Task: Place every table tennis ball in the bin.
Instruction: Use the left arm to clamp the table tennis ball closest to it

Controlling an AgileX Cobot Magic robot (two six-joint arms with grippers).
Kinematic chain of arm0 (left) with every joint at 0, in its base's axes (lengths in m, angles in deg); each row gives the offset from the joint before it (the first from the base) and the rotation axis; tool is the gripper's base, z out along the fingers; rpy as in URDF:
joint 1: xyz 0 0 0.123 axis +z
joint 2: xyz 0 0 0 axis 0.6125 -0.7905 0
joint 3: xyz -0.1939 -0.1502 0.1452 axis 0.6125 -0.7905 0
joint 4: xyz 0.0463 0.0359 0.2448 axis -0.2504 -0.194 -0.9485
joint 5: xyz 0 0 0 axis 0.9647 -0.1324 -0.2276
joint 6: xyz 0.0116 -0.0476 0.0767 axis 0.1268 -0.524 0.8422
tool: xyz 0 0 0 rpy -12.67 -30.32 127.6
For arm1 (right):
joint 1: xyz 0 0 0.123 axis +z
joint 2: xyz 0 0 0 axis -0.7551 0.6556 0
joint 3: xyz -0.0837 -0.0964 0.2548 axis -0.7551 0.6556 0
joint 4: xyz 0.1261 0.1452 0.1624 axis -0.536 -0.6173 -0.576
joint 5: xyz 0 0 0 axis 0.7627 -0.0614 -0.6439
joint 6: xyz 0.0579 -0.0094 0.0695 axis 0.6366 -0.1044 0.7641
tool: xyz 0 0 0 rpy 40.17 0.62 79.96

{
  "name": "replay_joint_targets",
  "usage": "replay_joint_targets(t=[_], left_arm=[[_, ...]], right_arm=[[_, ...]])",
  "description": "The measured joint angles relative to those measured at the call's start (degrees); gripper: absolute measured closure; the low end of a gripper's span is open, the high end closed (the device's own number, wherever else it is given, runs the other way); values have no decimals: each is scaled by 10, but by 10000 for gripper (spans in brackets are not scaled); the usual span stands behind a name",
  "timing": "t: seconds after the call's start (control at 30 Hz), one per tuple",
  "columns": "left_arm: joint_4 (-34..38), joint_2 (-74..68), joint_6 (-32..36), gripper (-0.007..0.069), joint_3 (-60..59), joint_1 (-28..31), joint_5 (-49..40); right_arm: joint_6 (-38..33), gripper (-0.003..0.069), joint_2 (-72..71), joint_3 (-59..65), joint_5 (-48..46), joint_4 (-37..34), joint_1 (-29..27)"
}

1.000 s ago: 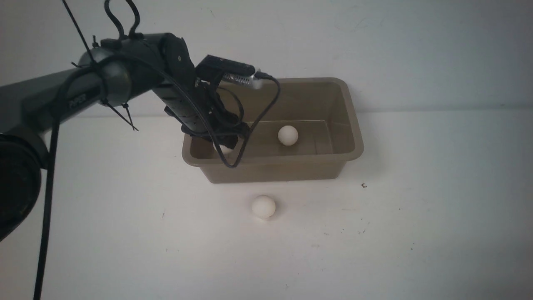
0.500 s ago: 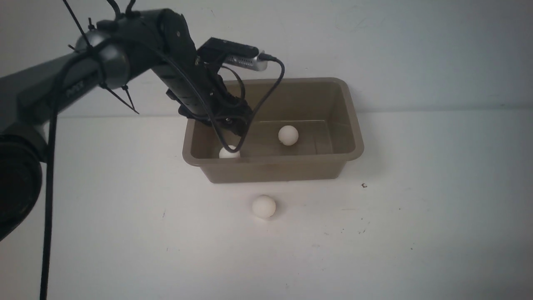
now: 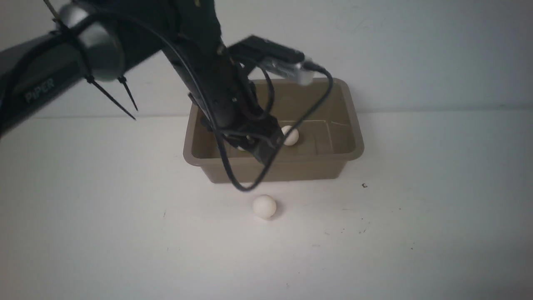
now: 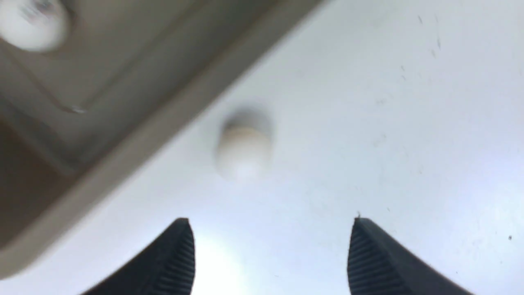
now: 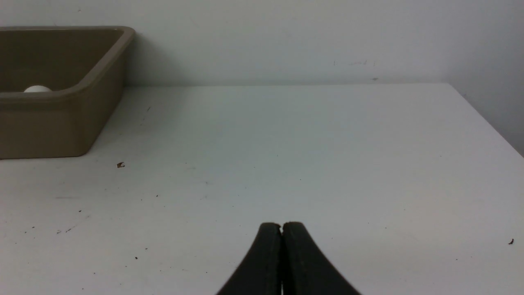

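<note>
The taupe bin stands at the back of the table. One white table tennis ball lies on its floor. A pale sliver of another ball shows behind my left wrist. A third ball rests on the table just in front of the bin. My left gripper hangs over the bin's front wall. In the left wrist view it is open and empty, above the table ball and beside the bin rim. My right gripper is shut and empty, low over the table right of the bin.
A white wall rises directly behind the bin. The table's right edge shows in the right wrist view. A loose black cable loop hangs from my left wrist down past the bin's front wall. Small dark specks dot the table.
The left gripper opened and dropped its ball into the bin's left end. The arm then rose and swung right and forward over the bin's front wall.
</note>
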Motion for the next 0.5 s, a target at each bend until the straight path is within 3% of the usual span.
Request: replay_joint_targets(t=[0.17, 0.5], left_arm=[[-36, 4, -44, 178, -116, -46, 87], [-48, 4, -66, 178, -221, -49, 237]], right_arm=[[0, 673, 0, 0, 0, 0, 0], [1, 673, 0, 0, 0, 0, 0]])
